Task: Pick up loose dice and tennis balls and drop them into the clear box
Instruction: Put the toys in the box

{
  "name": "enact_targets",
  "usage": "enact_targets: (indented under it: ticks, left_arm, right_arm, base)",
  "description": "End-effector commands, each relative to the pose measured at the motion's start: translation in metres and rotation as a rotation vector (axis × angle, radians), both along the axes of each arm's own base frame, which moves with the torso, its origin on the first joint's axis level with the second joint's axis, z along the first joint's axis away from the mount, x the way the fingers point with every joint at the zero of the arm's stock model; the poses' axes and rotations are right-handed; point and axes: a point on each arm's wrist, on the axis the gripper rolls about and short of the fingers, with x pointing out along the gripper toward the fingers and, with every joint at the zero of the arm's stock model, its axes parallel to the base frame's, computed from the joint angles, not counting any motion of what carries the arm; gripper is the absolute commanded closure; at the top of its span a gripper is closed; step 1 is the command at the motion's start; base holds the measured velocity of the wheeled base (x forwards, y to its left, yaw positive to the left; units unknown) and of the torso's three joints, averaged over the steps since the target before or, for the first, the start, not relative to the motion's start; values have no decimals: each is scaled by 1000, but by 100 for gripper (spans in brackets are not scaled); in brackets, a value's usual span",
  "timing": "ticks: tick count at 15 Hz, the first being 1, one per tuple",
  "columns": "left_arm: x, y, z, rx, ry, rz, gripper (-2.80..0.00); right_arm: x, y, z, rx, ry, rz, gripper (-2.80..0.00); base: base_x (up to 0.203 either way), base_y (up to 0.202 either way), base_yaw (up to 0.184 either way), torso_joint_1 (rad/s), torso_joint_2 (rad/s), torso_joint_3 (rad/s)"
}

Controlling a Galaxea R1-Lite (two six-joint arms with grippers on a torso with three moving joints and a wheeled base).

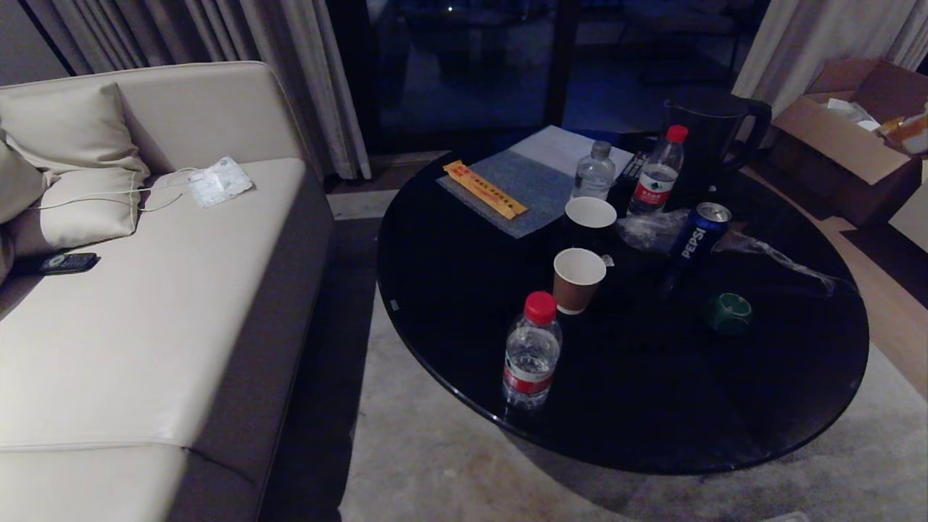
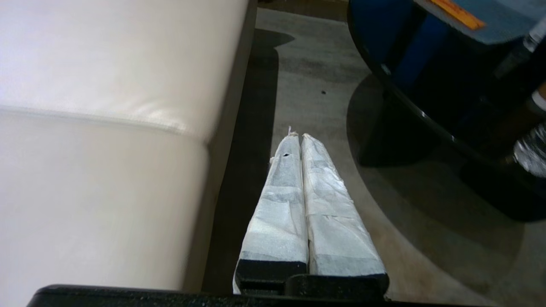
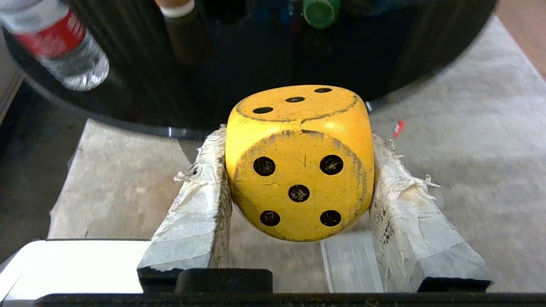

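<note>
Carrying one yellow die (image 3: 298, 166), clamped between the right gripper (image 3: 298, 187) pads, just off the near edge of the black table (image 1: 449, 319). Best kept level and squeezed until over the clear box, unseen here. Left gripper (image 2: 298, 140) pressed closed, empty. One dark green die (image 1: 728, 313) on table's right; no tennis balls visible.

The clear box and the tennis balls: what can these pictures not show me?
- Clear box, tennis balls: in no view.
- Yellow die: its sides are covered by the right gripper; it lies outside the head view.
- Green die: pips too dark in the head view; cut off by the edge in the right wrist view.
</note>
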Motion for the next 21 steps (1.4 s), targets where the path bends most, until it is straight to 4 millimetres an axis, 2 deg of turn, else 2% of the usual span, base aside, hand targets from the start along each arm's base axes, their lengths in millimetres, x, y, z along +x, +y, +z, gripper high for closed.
enact_targets:
  ticks: [1,17,21]
  left_arm:
    - [0,0,0,-1,-1,1,0]
    - [0,0,0,0,-2,1,0]
    - [0,0,0,0,-2,0,0]
  right_arm:
    - [0,0,0,0,2,1,0]
    - [0,0,0,0,2,1,0]
    - [0,0,0,0,1,1,0]
  base:
    - [-178,0,-2,2,5,2]
    - [-181,0,-2,3,2,2]
    - [-27,0,1,2,1,1]
